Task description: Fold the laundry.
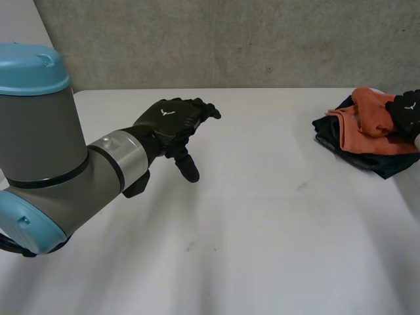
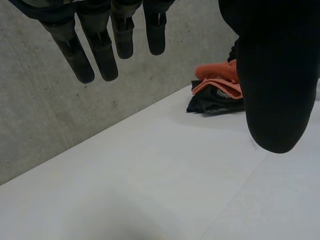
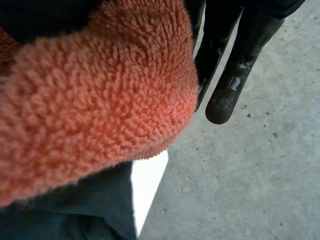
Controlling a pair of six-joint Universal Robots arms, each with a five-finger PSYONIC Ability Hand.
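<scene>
**A:** In the head view, where is the laundry?

**B:** An orange towel [image 1: 374, 121] lies on dark clothes [image 1: 367, 157] at the far right edge of the table [image 1: 262, 230]. The right hand [image 1: 408, 110] grips it, probably to take it first. The left hand [image 1: 172, 120] hangs over the bare table, empty.

**A:** And the left wrist view?

**B:** The left hand's fingers [image 2: 102, 55] are straight and loose. The towel [image 2: 220, 80] is well apart from them.

**A:** The right wrist view?

**B:** The towel [image 3: 90, 100] is under the palm. The fingers [image 3: 235, 75] are closed on it.

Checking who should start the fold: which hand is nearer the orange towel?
Right. The right hand is against the orange towel, which lies on dark clothes; the left hand hovers over the table, far across from it.
</scene>
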